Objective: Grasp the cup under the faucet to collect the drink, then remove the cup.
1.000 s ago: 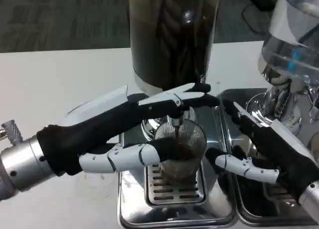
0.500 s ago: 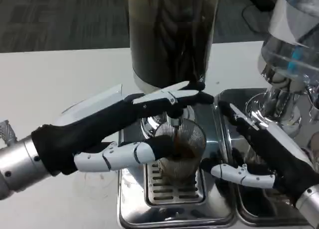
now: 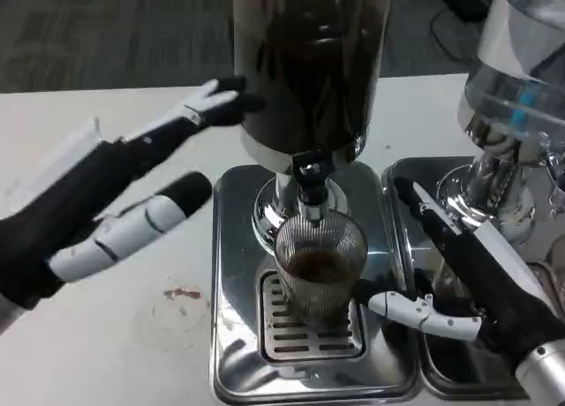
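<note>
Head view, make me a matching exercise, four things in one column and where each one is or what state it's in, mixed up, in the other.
Things:
1. cup
2. left hand
3. right hand
4. brown stain

States:
A. on the white table, left of the drip tray
B. open, raised left of the dispenser
C. on the grate under the faucet, some dark drink inside
D. right of the cup, fingers spread

Pairs: 1-C, 2-B, 3-D, 4-A

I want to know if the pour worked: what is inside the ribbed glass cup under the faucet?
The cup holds a shallow pool of dark drink near its bottom and stands on the slotted drip tray below the faucet. The ribbed wall blurs the exact level.
</note>
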`<action>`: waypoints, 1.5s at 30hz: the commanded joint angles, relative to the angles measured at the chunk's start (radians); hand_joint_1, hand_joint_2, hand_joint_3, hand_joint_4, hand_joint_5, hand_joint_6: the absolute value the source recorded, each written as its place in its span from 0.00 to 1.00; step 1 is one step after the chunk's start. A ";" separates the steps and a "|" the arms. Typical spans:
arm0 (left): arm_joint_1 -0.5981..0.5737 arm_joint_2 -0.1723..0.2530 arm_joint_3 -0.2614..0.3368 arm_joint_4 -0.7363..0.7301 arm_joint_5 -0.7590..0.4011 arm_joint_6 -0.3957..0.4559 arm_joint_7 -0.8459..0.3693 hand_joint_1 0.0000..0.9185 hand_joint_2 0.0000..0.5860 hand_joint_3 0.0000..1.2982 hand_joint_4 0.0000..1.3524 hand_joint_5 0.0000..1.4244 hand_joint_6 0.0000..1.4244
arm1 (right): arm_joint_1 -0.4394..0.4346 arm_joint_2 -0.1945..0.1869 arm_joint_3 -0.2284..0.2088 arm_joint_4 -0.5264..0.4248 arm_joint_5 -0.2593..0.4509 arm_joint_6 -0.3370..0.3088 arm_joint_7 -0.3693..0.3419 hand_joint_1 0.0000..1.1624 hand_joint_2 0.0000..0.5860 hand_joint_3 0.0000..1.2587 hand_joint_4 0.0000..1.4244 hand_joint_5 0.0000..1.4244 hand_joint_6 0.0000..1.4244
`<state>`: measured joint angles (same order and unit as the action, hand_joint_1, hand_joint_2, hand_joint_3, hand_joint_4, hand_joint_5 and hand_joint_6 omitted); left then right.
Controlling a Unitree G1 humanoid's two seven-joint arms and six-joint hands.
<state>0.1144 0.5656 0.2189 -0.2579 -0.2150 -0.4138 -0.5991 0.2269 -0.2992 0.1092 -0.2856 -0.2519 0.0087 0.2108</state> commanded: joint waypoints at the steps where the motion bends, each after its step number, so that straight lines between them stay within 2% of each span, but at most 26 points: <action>1: 0.062 -0.051 0.082 0.010 0.035 -0.013 0.094 0.00 0.37 0.08 0.00 0.03 0.00 | 0.013 0.018 0.016 -0.014 -0.011 -0.015 -0.021 0.57 0.24 0.00 0.00 0.00 0.00; 4: 0.112 -0.093 0.132 0.021 0.064 -0.019 0.163 0.00 0.36 0.07 0.00 0.00 0.00 | 0.016 0.032 0.032 -0.022 -0.029 -0.009 -0.035 0.57 0.24 0.00 0.00 0.00 0.00; 7: 0.157 -0.139 0.155 0.058 0.105 -0.034 0.226 0.00 0.36 0.06 0.00 0.00 0.00 | 0.025 0.042 0.040 -0.025 -0.039 -0.008 -0.045 0.56 0.24 0.00 0.00 0.00 0.00; 13: 0.169 -0.179 0.168 0.144 0.157 -0.092 0.295 0.00 0.37 0.07 0.00 0.01 0.00 | 0.046 0.063 0.049 -0.031 -0.063 -0.006 -0.072 0.56 0.24 0.00 0.00 0.00 0.00; 21: 0.177 -0.158 0.154 0.247 0.186 -0.116 0.292 0.00 0.35 0.09 0.00 0.01 0.00 | 0.061 0.071 0.086 -0.037 -0.077 -0.020 -0.077 0.57 0.24 0.00 0.00 0.00 0.00; 31: 0.170 -0.131 0.143 0.282 0.176 -0.111 0.275 0.00 0.35 0.09 0.00 0.03 0.00 | 0.073 0.109 0.110 -0.005 -0.090 -0.023 -0.126 0.59 0.22 0.00 0.00 0.00 0.00; 37: 0.171 -0.112 0.142 0.298 0.167 -0.101 0.261 0.00 0.35 0.11 0.00 0.04 0.00 | 0.079 0.135 0.129 0.021 -0.101 -0.026 -0.163 0.63 0.22 0.00 0.00 0.00 0.04; 45: 0.166 -0.105 0.142 0.301 0.160 -0.095 0.251 0.00 0.35 0.15 0.00 0.06 0.00 | 0.065 0.136 0.140 0.042 -0.090 -0.033 -0.160 0.64 0.23 0.00 0.00 0.00 0.05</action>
<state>0.2821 0.4472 0.3678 0.0334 -0.0382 -0.5157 -0.3369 0.2962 -0.1663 0.2453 -0.2636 -0.3461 -0.0020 0.0594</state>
